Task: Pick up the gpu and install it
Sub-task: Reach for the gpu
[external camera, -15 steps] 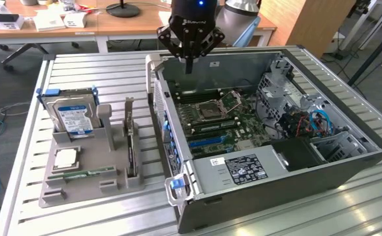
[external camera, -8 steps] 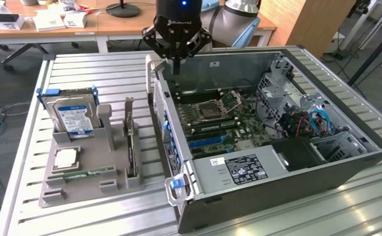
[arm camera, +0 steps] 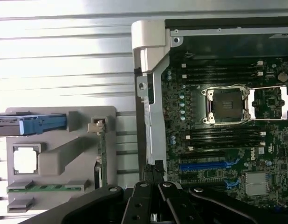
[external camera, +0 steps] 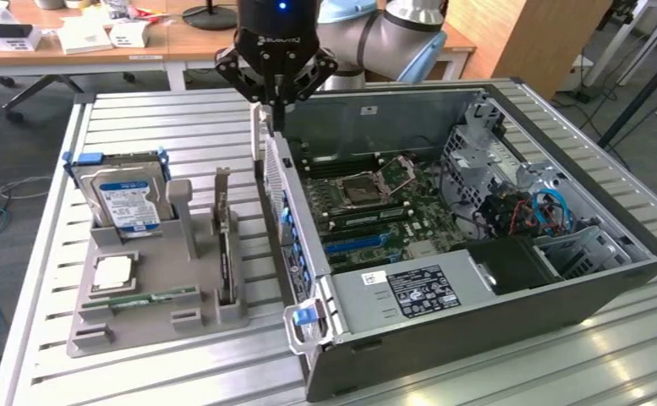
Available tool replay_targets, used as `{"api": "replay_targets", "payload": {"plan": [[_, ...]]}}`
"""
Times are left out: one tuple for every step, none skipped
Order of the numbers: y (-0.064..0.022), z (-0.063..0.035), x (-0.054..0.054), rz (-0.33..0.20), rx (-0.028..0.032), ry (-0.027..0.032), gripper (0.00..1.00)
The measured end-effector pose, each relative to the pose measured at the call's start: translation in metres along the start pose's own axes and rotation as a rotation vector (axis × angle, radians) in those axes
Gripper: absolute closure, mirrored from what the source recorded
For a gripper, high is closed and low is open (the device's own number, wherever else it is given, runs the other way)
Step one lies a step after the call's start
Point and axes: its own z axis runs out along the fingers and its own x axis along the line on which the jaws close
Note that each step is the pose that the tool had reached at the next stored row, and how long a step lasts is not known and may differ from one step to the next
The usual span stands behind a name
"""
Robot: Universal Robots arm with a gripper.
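On your slatted table (external camera: 159, 127), the gripper (external camera: 276, 108) hangs with fingers pressed together over the computer case (external camera: 274, 173) wall, while the gpu (external camera: 224, 245) stands upright in the gray tray (external camera: 125, 326) alongside.

- Your exterior view looks down slantwise from farther off over the computer case (external camera: 452, 359) and grey holder (external camera: 136, 326).
- Your wrist view looks straight down past the gripper (arm camera: 154, 179), closer; both share the motherboard (external camera: 385, 211) and grey holder.

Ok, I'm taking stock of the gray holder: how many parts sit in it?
4 in the gray holder: hard drive upright at the far end, processor chip flat before it, memory stick on edge nearer the front, gpu on edge beside the computer case. Smaller parts may be hidden.
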Motion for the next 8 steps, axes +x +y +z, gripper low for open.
{"api": "replay_targets", "payload": {"plan": [[-0.0002, 0.0001, 0.003, 0.000, 0.0001, -0.0001, 0.90], [-0.0005, 0.0002, 0.007, 0.000, 0.0001, -0.0001, 0.90], [-0.0007, 0.0003, 0.010, 0.000, 0.0003, 0.0000, 0.90], [-0.0010, 0.0004, 0.013, 0.000, 0.0004, 0.0000, 0.90], [-0.0012, 0.0005, 0.016, 0.000, 0.0005, 0.0000, 0.90], [-0.0014, 0.0006, 0.018, 0.000, 0.0006, 0.0000, 0.90], [-0.0016, 0.0008, 0.021, 0.000, 0.0006, -0.0001, 0.90], [-0.0018, 0.0009, 0.024, 0.000, 0.0007, -0.0001, 0.90]]}}
